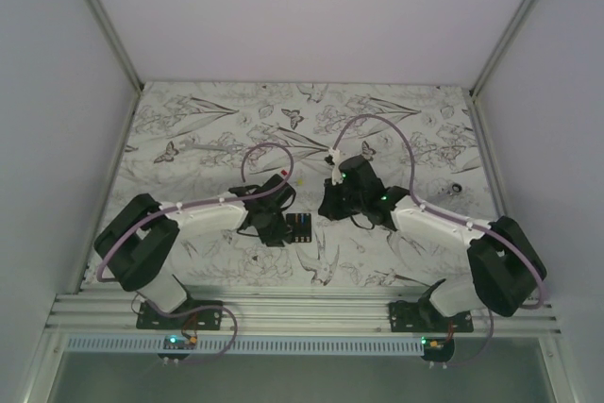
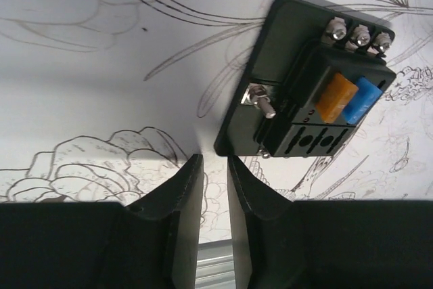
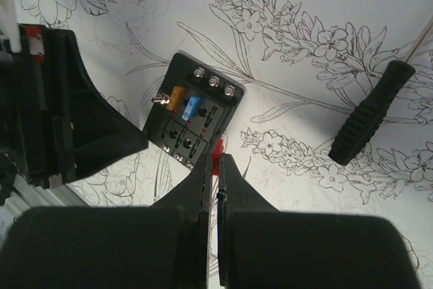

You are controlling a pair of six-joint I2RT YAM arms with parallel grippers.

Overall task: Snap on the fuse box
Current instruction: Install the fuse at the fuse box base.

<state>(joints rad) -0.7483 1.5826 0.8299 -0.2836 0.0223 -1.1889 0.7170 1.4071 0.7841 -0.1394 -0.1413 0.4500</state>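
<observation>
Tabletop (image 1: 189, 129) from above: printed cloth runs open behind both arms to the walls. The fuse box (image 1: 299, 227) lies near the front edge, between the two arms. The left gripper (image 1: 276, 231) sits just beside the box's left edge, its arm stretched low across. The right gripper (image 1: 330, 205) hangs near the box's right rear, forearm angled inward.

Left wrist view: the fingers (image 2: 183, 194) stand slightly apart over bare cloth, nothing between them. The fuse box lies flat just ahead to the right, with an orange fuse (image 2: 336, 97) and a blue fuse (image 2: 362, 99) seated in it.

Right wrist view: the fingers are pressed together, pinching a small red piece (image 3: 218, 150) just beside the box's near edge. The left gripper crowds the box's left side. A black ribbed tool (image 3: 371, 112) lies well apart on the right.
</observation>
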